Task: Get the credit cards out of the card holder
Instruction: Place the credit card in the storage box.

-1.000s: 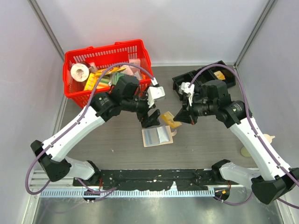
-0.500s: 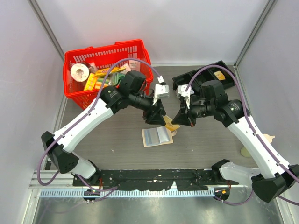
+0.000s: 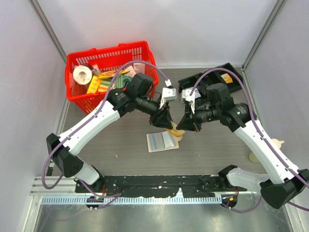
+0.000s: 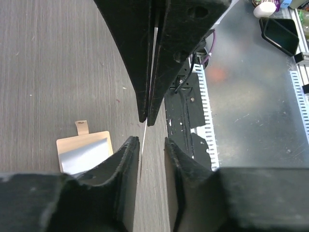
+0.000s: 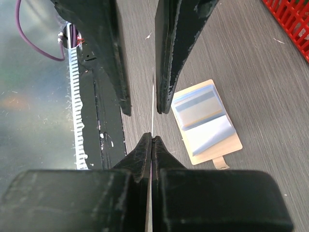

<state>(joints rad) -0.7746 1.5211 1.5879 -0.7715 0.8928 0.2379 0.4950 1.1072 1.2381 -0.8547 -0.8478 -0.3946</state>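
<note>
Edge-on above the grey table (image 3: 116,145), a yellow card (image 3: 176,130) is pinched tight in the right gripper (image 3: 179,127). The left gripper (image 3: 168,125) straddles its other end, jaws ajar, not yet clamped. Just below, the holder (image 3: 162,141) lies open at mid-table. A red basket (image 3: 108,50) fills the far left corner, a black tray (image 3: 219,68) the far right. Pale walls (image 3: 169,29) close three sides, and room to move lies toward the near edge.

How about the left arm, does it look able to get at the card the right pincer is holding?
Probably yes: the left pincer sits astride the card, apparently not yet gripping it, while the right pincer clamps its far edge. Nothing appears between them.
</note>
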